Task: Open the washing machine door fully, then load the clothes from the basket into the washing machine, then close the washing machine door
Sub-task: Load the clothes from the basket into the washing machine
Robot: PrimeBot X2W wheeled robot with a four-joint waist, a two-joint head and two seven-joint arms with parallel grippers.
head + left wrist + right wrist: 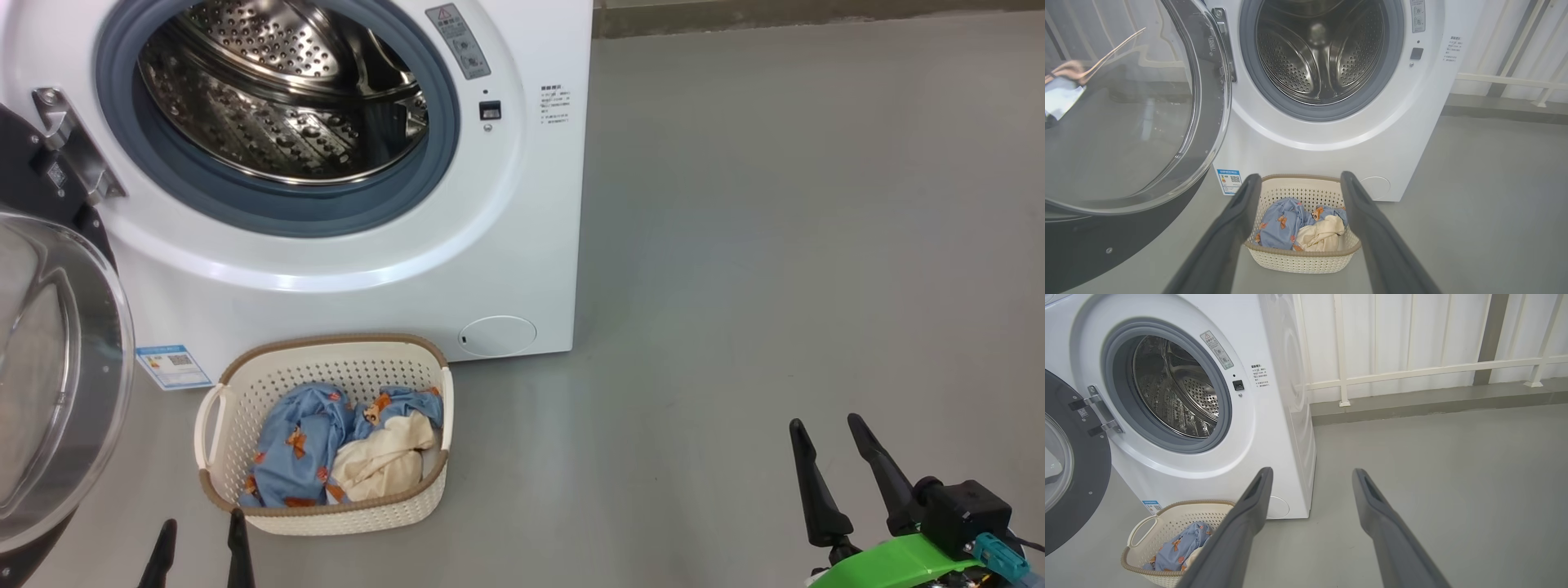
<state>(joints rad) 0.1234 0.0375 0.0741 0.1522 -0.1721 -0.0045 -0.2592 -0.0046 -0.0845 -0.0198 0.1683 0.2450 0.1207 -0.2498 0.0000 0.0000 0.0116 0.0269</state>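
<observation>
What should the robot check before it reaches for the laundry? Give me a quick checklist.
1. Washing machine door swung clear of the opening: ok.
2. Door at its full swing: cannot tell.
3. Drum empty where visible: ok.
4. Clothes lying in the basket: ok.
5. Left end effector open, empty, pointing at the basket: ok.
6. Right end effector open, empty, off to the side over bare floor: ok.
</observation>
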